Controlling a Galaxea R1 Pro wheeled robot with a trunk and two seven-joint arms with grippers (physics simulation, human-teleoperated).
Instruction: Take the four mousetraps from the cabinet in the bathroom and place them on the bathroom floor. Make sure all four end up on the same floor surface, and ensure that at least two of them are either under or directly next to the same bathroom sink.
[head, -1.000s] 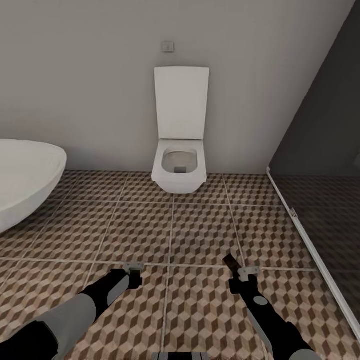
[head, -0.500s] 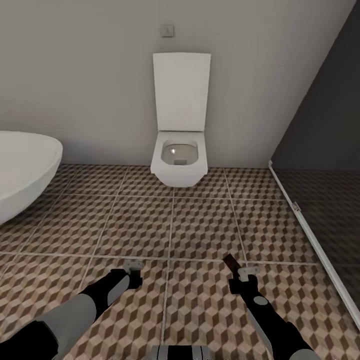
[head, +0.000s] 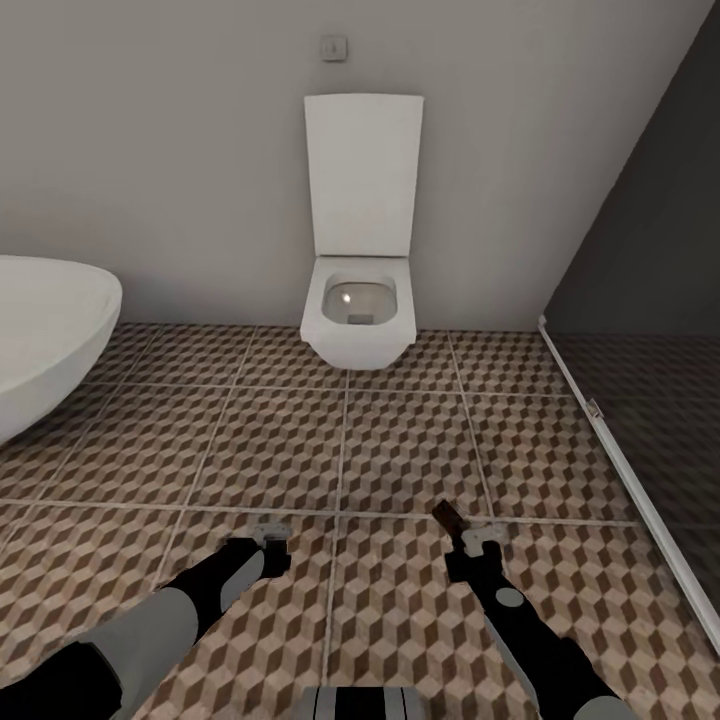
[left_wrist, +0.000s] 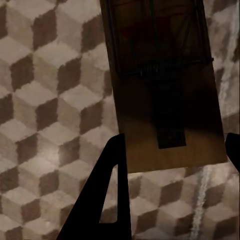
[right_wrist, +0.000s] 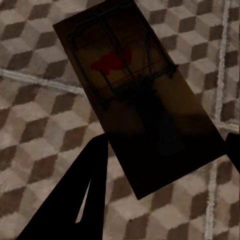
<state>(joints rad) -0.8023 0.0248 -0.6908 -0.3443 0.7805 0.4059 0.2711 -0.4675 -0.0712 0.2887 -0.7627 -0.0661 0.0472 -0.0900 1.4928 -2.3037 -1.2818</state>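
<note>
My left gripper (left_wrist: 172, 150) clasps one mousetrap (left_wrist: 165, 85); my right gripper (right_wrist: 165, 150) clasps another mousetrap (right_wrist: 135, 95). Both hang above the cube-patterned bathroom floor (head: 400, 450), facing the toilet (head: 358, 320). I judge neither is placed yet, with a sink still to find.

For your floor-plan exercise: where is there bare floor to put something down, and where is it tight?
The tiled floor lies bare between the toilet, the bathtub and the shower edge. It is tighter near the left hand and right hand, each holding a mousetrap.
</note>
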